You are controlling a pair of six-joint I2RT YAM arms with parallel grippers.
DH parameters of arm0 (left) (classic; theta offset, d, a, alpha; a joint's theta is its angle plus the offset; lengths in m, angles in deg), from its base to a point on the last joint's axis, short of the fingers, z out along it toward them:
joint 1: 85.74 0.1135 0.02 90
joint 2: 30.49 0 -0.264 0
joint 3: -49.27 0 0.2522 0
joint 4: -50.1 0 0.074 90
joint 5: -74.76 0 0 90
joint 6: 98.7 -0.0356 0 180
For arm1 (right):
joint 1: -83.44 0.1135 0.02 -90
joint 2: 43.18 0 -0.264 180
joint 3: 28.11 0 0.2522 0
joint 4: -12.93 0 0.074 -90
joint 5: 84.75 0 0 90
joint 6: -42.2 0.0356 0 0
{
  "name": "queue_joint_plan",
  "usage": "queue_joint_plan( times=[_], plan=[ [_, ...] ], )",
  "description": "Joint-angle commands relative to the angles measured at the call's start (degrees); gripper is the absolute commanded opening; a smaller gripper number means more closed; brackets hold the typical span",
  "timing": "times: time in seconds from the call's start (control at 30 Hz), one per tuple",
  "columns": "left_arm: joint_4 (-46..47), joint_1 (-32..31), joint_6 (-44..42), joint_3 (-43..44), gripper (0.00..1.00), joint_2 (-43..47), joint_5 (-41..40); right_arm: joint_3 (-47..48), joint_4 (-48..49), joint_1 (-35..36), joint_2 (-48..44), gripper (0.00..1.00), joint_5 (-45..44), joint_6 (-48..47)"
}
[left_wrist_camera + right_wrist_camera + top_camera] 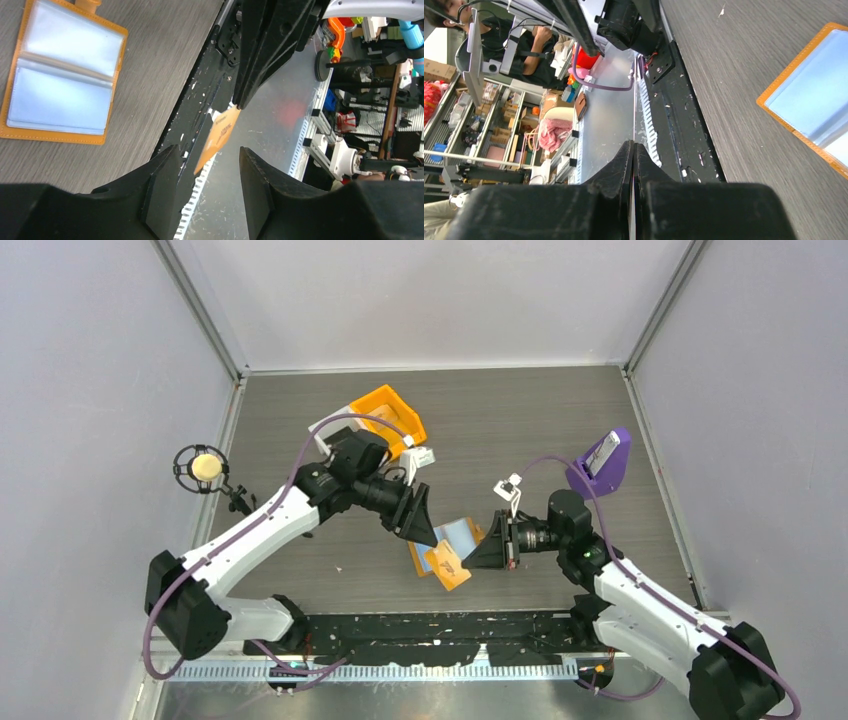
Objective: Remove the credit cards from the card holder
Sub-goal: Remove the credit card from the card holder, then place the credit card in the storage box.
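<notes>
The card holder [462,532] lies open on the table between the two grippers. It is orange with two light blue pocket panels, and it shows clearly in the left wrist view [60,75] and at the right edge of the right wrist view [809,100]. My right gripper [482,554] [634,146] is shut on an orange credit card [447,566] and holds it above the card holder. In the left wrist view the card [219,135] hangs from the right gripper's tips. Its lower end reaches between the fingers of my open left gripper [207,150] [424,530] without touching them.
An orange plastic bin [385,412] stands at the back, left of centre. A purple wedge stand [603,462] with a flat item on it stands at the right. A yellow ball on a black ring mount [205,467] is at the left wall. A black rail [440,630] runs along the near edge.
</notes>
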Motion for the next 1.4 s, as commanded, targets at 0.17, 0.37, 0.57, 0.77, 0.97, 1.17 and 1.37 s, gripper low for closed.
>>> queue_joint_plan(
  times=[0.17,0.37,0.57,0.77,0.97,1.17,1.37],
  plan=[
    [-0.55,-0.18,-2.11,2.24,0.47,-3.98,6.9,-0.15,6.75,2.23,1.04,0.05,0.07,1.89],
    [2.44,-0.34,0.56,-0.17,0.32,-4.89,11.63,-0.78,8.07,2.33,1.73,0.05,0.42,1.58],
    [5.45,-0.63,3.1,-3.91,0.02,-1.51,11.34,-1.56,8.79,2.32,1.23,0.05,0.24,1.96],
    [4.3,-0.63,3.55,-3.52,0.0,-1.0,9.05,-1.34,8.96,2.25,1.27,0.05,-0.23,1.95],
    [3.14,-0.53,5.97,-1.17,0.0,0.19,1.8,-0.76,6.24,2.19,-1.88,0.4,-3.98,1.8],
    [2.11,-0.53,8.16,3.7,0.0,0.06,-3.33,3.68,-8.84,1.46,-6.02,0.7,-12.96,-6.72],
    [-1.91,-0.43,7.31,11.8,0.0,-1.5,-14.98,7.26,-19.35,1.45,-11.2,0.98,-23.79,-10.2]
  ],
)
